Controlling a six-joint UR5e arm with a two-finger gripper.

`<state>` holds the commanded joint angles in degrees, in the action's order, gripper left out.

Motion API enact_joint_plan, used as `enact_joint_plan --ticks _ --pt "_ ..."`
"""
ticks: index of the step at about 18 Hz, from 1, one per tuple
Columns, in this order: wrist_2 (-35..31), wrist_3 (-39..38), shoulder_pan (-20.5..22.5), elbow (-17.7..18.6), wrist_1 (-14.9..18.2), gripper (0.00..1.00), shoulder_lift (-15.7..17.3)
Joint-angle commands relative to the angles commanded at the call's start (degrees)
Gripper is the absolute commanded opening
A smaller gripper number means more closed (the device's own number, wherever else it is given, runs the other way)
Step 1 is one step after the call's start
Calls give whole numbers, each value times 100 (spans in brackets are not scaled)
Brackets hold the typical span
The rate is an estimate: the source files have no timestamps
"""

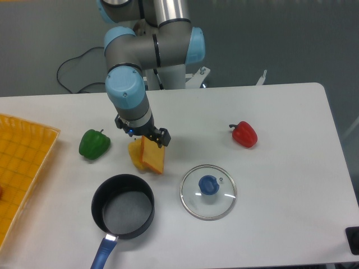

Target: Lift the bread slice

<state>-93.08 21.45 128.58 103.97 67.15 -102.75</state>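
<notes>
Gripping step underway: tool [149,138] sits low over the bread slice [152,157], fingers w/ its top edge between them, still open. Slice leans against yellow pepper [134,154], just right of green pepper [93,144]. Next: go lower over the slice.

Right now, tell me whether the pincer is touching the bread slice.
Cannot tell. The fixed camera shows the pincer directly over the bread slice, overlapping its top edge, but the wrist hides the fingertips, so neither contact nor a gap shows plainly.
</notes>
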Motion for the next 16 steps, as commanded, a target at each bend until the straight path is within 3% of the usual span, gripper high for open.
enact_joint_plan --ticks 5,13,15,16 --pt "-35 -53 -53 -17 -184 100 -140" --pt "-17 -27 -141 -44 -194 99 -360" --pt "-17 -1 -141 -61 -202 96 -413" --pt "-17 25 -141 -61 -202 90 -430"
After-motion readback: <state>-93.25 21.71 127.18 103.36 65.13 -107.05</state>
